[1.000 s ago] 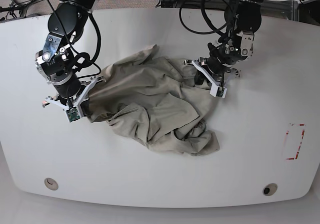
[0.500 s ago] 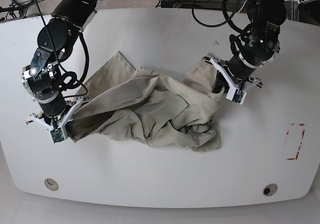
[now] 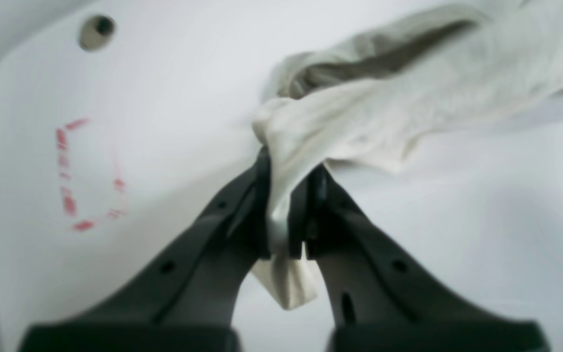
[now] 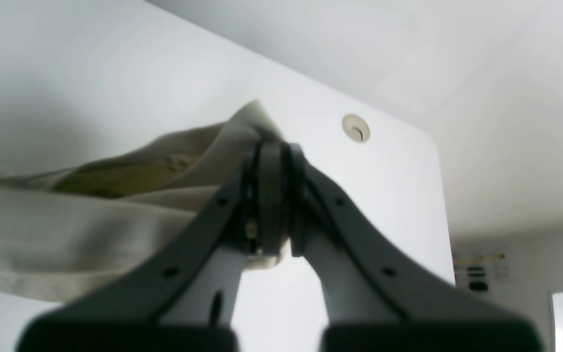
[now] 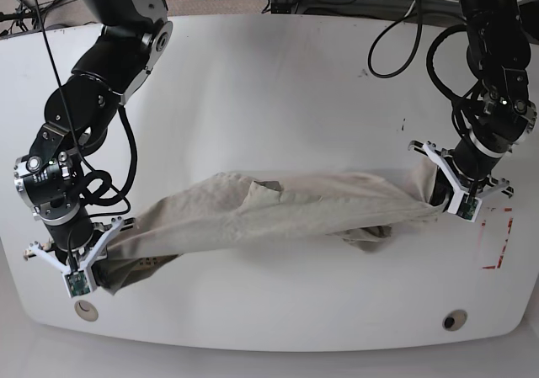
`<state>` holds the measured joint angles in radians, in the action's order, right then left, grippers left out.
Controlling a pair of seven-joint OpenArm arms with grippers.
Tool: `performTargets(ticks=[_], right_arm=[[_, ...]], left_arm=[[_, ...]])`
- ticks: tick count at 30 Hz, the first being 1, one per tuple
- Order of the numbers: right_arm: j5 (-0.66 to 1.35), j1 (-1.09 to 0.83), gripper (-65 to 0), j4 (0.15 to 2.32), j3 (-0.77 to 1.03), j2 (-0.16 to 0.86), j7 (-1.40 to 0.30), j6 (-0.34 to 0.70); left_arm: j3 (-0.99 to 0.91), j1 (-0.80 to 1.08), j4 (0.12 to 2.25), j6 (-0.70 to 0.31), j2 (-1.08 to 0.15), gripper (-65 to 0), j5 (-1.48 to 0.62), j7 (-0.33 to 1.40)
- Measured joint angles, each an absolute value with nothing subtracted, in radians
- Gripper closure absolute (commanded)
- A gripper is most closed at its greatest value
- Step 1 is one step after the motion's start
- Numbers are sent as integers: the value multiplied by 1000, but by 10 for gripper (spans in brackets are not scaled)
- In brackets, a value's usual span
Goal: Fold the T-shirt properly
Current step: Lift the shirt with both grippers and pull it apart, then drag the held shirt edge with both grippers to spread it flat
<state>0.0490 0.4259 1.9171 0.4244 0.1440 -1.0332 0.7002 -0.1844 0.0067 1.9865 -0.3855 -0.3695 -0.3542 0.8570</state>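
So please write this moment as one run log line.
left hand: shut on T-shirt | right hand: shut on T-shirt | T-shirt: stretched between hands

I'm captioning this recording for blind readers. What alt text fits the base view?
Two black robot arms stretch a beige T-shirt into a long band across a white table. The right pincer grips one end at the view's lower left, and the left pincer grips the other beside red tape marks.
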Motion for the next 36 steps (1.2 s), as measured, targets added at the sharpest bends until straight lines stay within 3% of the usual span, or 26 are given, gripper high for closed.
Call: performTargets(ticks=[11, 29, 36], right_arm=[[49, 622, 0, 1792, 426, 148, -1060, 704], [57, 928, 0, 1673, 268, 311, -1053, 705], [62, 926, 0, 1675, 241, 356, -1052, 704]], left_arm=[[-178, -233, 1986, -387, -366, 0, -357, 933], [-186, -618, 1978, -390, -407, 0, -360, 988], [-179, -644, 1981, -394, -408, 0, -340, 997]])
